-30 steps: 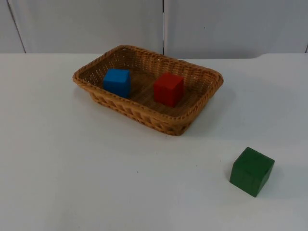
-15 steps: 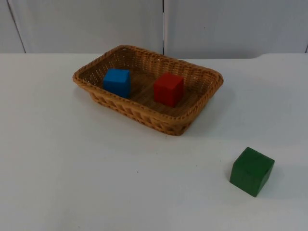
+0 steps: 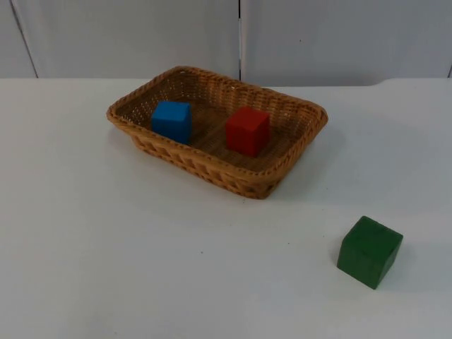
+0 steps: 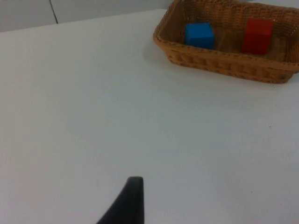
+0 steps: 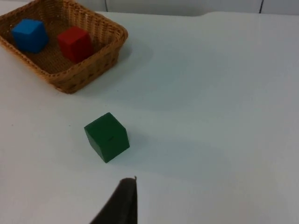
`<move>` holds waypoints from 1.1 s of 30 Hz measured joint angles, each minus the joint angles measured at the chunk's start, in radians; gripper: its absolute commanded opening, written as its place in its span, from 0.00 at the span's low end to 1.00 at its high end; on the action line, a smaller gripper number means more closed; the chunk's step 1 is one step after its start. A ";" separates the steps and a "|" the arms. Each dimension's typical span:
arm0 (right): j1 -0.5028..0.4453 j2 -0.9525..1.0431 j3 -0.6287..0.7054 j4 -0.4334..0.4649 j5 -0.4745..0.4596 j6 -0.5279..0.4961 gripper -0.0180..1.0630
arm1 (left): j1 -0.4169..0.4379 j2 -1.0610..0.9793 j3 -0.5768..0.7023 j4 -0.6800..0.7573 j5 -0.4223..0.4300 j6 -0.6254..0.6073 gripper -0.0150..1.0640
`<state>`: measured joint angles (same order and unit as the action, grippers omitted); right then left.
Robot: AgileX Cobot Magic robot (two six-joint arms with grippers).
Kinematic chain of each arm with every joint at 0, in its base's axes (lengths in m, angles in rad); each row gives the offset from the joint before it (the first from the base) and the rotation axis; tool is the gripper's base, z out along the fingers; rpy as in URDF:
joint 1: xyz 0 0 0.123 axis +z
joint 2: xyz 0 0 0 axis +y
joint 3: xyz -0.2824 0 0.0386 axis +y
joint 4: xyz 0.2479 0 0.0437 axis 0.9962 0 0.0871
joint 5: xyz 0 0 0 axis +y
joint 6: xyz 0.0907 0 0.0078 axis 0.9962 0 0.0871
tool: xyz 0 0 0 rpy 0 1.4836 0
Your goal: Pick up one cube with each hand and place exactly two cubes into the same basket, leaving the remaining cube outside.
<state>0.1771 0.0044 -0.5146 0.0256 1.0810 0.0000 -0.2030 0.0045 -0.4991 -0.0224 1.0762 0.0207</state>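
A woven wicker basket [image 3: 180,160] stands at the back middle of the table. Inside it a blue cube [image 3: 171,121] rests on the left and a red cube [image 3: 247,130] on the right, a small gap between them. A green cube [image 3: 369,251] sits alone on the table at the front right, well outside the basket. My left gripper [image 4: 128,200] waits above bare table to the left, with the basket [image 4: 224,63] and both its cubes far ahead. My right gripper [image 5: 122,200] hangs back a short way from the green cube [image 5: 107,136], touching nothing.
The white table top [image 3: 141,268] stretches wide around the basket and the green cube. The grey partition wall [image 3: 318,35] closes the table just behind the basket.
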 measured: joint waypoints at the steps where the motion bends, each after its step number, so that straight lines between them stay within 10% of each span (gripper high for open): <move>1: -0.005 0.000 0.000 0.000 0.000 0.000 0.99 | 0.000 0.000 0.000 0.000 0.000 0.000 0.99; 33: -0.057 0.000 0.000 0.001 0.000 0.000 0.99 | 0.018 0.000 0.000 0.004 0.002 -0.001 0.99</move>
<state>0.1204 0.0044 -0.5146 0.0262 1.0810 0.0000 -0.1852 0.0045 -0.4991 -0.0185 1.0780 0.0200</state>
